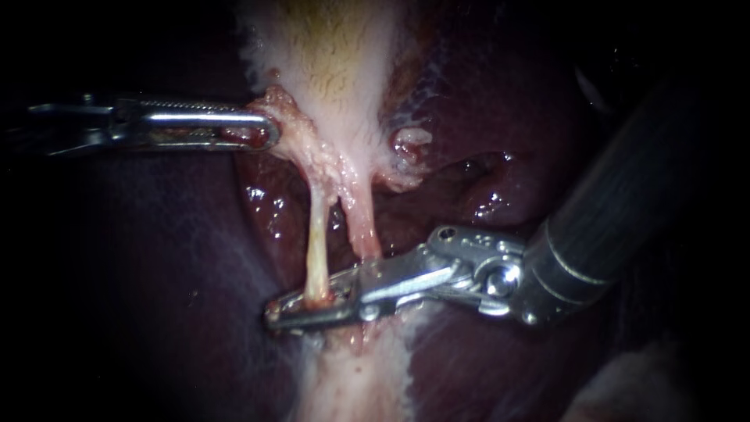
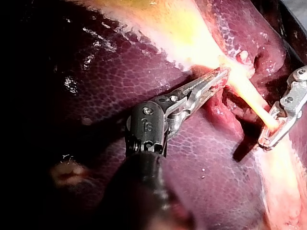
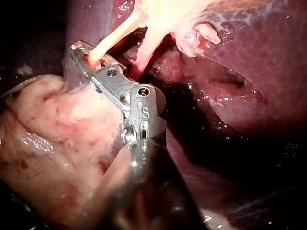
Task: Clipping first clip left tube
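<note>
The right instrument sat clamped across the left tube, mid-clipping; the left instrument gripped the gallbladder. Next, I'd say: full squeeze, clean release.

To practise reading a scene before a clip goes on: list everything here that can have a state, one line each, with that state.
Pale yellow left tube: stretched taut, no clip showing.
Pink right tube: not gripped, no clip showing.
Left instrument, slim silver jaws: shut on tissue at the whitish gallbladder's edge.
Right instrument, broad silver jaws: shut on the left tube.
</note>
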Robot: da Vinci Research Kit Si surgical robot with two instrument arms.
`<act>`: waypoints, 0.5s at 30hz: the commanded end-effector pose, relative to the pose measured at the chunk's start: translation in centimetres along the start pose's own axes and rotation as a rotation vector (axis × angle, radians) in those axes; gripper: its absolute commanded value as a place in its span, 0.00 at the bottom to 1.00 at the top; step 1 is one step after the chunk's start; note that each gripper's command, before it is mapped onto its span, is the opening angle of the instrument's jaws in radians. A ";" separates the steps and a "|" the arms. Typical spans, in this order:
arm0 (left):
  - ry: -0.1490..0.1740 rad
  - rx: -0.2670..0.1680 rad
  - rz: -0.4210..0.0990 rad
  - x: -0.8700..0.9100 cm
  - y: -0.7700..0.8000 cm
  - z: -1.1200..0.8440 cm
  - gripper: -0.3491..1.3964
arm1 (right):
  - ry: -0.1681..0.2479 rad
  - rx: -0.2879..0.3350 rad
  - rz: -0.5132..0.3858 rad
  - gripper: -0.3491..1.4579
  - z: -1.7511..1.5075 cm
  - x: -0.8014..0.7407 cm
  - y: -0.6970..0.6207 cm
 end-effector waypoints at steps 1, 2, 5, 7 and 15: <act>0.000 0.000 0.000 0.00 0.00 0.00 0.00 | 0.000 0.001 -0.002 0.00 -0.01 0.00 -0.01; 0.000 0.000 0.000 0.00 0.00 0.00 0.00 | 0.000 0.001 -0.002 0.00 -0.01 0.00 -0.01; 0.000 0.000 0.000 0.00 0.00 0.00 0.00 | -0.001 0.002 0.021 0.00 -0.04 -0.01 -0.02; 0.000 0.000 0.000 0.00 0.00 0.00 0.00 | -0.009 -0.002 0.021 0.00 -0.06 -0.02 -0.03; 0.000 0.000 0.000 0.00 -0.01 0.00 0.00 | -0.014 -0.004 0.021 0.00 -0.06 -0.03 -0.03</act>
